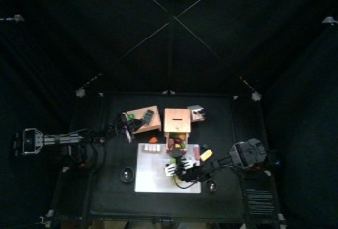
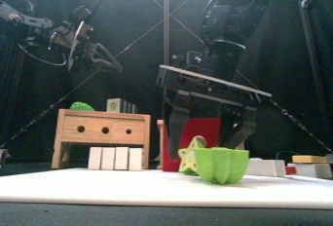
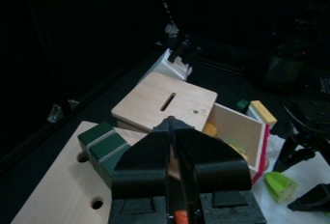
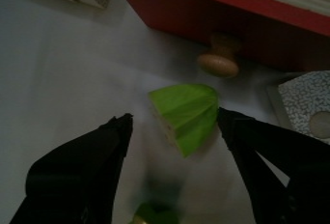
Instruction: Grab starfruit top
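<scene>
The right claw (image 4: pixel 175 146) is spread wide, its 2 jaws set either side of the green starfruit top (image 4: pixel 184 115), which lies on the white surface (image 4: pixel 65 73) just in front of a red box (image 4: pixel 219 15). This straddle is judged a lining-up for a grasp; no contact is seen. In the front view the starfruit top (image 2: pixel 221 164) sits below the right claw (image 2: pixel 208 123). The left claw (image 3: pixel 180 170) is held high above a wooden block (image 3: pixel 168 107), apparently pressed together. A small tan object (image 4: pixel 219 64) on the red box is its wooden knob, and the fruit's far side is hidden.
</scene>
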### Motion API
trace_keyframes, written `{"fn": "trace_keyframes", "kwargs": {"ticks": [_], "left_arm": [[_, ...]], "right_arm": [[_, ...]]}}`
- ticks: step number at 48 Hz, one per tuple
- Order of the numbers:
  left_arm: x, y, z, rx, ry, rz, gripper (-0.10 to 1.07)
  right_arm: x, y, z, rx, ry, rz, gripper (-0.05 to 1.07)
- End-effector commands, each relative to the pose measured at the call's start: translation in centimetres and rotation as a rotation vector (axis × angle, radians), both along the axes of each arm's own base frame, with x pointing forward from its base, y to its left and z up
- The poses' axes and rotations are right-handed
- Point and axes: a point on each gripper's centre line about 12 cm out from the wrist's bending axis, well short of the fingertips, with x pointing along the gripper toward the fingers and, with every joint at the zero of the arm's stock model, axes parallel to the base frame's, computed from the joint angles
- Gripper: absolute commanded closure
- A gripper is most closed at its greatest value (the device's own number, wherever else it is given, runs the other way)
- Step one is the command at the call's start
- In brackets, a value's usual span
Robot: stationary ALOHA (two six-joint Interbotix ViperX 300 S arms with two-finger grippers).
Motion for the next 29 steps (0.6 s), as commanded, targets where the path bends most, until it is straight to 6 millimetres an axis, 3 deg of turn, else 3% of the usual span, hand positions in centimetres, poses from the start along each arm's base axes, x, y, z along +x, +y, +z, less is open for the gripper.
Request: {"fn": "trace_keyframes", "kwargs": {"ticks": [1, 9, 22, 29], "left_arm": [[0.1, 0.0, 0.6, 0.003, -0.024, 0.004, 0.54], [0.0, 0.1, 0.4, -0.008, -0.022, 0.01, 0.54], [-0.1, 0.1, 0.1, -0.023, -0.019, 0.016, 0.54], [0.0, -0.1, 0.1, -0.025, -0.018, 0.01, 0.54]], "right_arm": [[0.5, -0.1, 1.4, 0.005, -0.034, -0.009, 0.03], [0.4, -0.2, 1.2, 0.0, -0.025, -0.008, 0.05], [0.4, 0.1, 1.2, 0.005, -0.025, -0.004, 0.22], [0.7, 0.6, 2.6, 0.027, -0.056, 0.004, 0.22]]}}
